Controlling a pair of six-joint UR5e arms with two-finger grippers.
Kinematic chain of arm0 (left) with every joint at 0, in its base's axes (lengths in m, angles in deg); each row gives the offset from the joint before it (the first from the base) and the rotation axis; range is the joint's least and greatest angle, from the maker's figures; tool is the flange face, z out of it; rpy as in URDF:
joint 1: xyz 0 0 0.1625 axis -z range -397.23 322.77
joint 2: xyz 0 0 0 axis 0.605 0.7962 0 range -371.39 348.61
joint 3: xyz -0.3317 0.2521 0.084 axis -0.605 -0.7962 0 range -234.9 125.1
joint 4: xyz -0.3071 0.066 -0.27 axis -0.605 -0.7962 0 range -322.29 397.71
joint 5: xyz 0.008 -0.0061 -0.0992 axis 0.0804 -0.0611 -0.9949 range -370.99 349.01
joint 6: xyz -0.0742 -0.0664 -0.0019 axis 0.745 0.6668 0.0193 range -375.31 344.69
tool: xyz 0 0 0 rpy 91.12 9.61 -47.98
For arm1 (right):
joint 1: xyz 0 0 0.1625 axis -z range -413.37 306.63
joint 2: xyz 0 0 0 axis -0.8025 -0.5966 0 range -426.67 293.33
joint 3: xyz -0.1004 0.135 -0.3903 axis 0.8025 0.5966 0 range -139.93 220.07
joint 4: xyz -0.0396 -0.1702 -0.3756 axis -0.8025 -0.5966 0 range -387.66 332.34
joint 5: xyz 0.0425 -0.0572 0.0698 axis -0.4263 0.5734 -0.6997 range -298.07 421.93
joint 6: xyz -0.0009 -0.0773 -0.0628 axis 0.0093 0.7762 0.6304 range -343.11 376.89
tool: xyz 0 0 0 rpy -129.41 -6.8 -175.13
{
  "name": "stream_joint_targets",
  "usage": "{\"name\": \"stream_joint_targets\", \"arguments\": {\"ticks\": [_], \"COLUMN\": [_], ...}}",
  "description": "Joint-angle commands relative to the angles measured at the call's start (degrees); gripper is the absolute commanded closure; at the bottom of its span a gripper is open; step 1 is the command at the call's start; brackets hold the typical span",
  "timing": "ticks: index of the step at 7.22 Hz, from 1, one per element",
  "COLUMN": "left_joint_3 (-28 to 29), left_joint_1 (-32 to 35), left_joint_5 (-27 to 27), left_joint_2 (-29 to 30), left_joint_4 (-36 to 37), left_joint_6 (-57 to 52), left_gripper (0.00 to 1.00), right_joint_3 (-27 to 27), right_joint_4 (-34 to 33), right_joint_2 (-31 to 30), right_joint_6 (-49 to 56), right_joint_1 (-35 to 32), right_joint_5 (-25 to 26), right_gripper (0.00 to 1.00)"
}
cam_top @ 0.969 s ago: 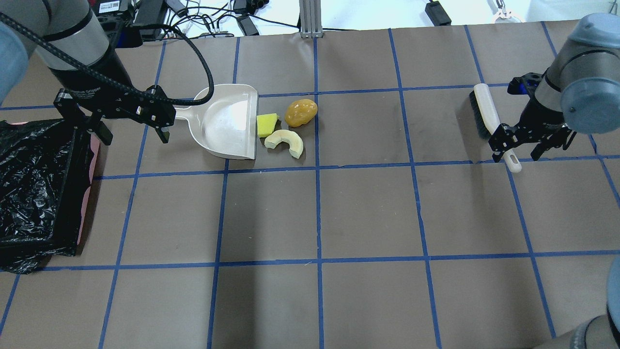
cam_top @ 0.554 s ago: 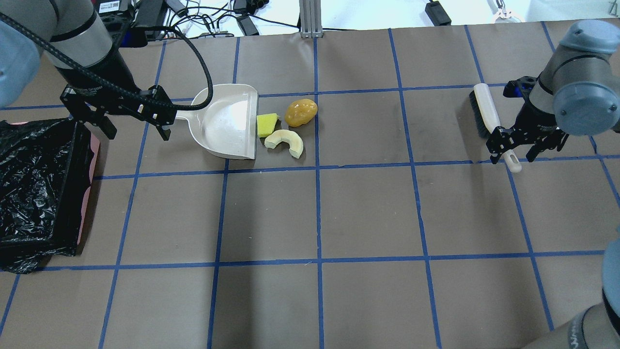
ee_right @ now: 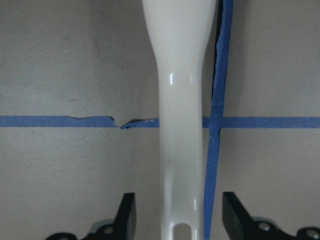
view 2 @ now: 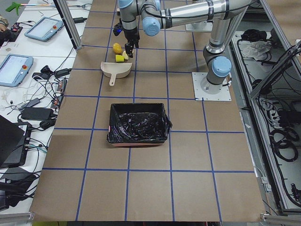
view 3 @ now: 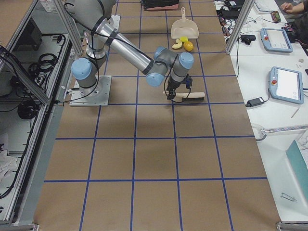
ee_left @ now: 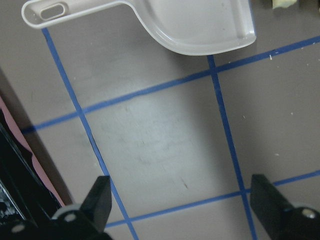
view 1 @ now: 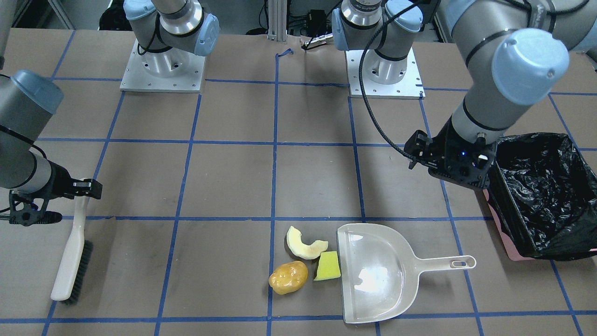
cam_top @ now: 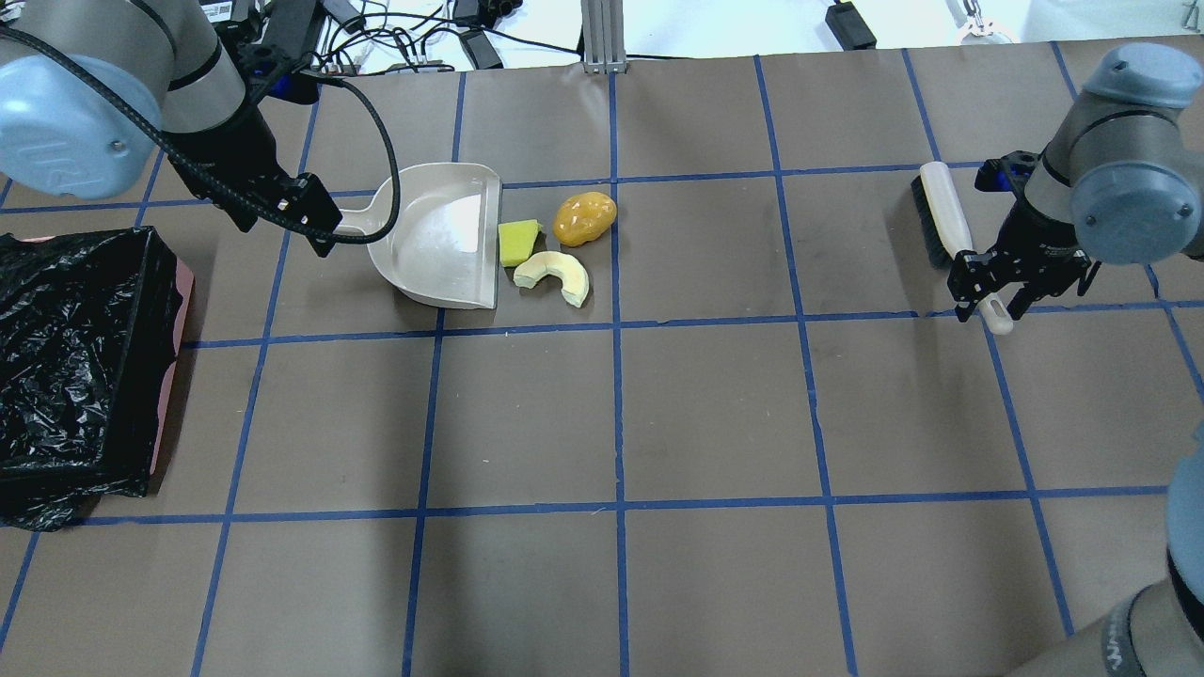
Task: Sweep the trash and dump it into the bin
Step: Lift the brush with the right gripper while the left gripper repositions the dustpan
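Trash, namely crescent slice (cam_top: 553, 275), yellow-green wedge (cam_top: 518, 243) and brown lump (cam_top: 584, 218), lies on the desk (cam_top: 715, 414) at the dustpan (cam_top: 437, 235) mouth, well apart from the bin (cam_top: 155, 282). We see left jaws open, empty; right jaws open astride the brush (cam_top: 943, 218) handle.

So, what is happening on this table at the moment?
A two-armed robot is preparing to sweep trash into a dustpan. Its right pincer is open, with one finger on each side of the handle of the brush, not closed on it. Its left pincer is also open, above the table near the dustpan's handle, holding nothing. A cream crescent, a yellow-green wedge and a golden-brown lump lie at the dustpan's mouth. The black-lined bin stands at the robot's left.
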Motion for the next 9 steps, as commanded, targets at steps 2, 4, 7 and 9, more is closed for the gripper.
{"name": "stream_joint_targets", "arguments": {"ticks": [2, 4, 7, 9], "left_joint_3": [0.07, 0.51, 0.86, 2.61], "left_joint_1": [-4.37, -4.46, -4.55, -4.55], "left_joint_5": [0.07, 0.07, -0.01, -0.10], "left_joint_2": [7.65, 10.38, 12.76, 14.42], "left_joint_4": [11.81, 15.08, 16.94, 17.11], "left_joint_6": [-31.54, -45.97, -53.59, -56.13], "left_gripper": [0.00, 0.00, 0.00, 0.00], "right_joint_3": [0.68, 2.25, 4.28, 4.28], "right_joint_4": [0.01, 0.62, 1.50, 1.50], "right_joint_2": [0.05, -0.29, -0.65, -0.74], "right_joint_6": [0.12, -0.05, 0.12, -3.88], "right_joint_1": [0.00, 0.00, -1.74, -5.78], "right_joint_5": [-0.09, 0.43, -0.44, -0.53], "right_gripper": [1.00, 1.00, 1.00, 1.00]}}
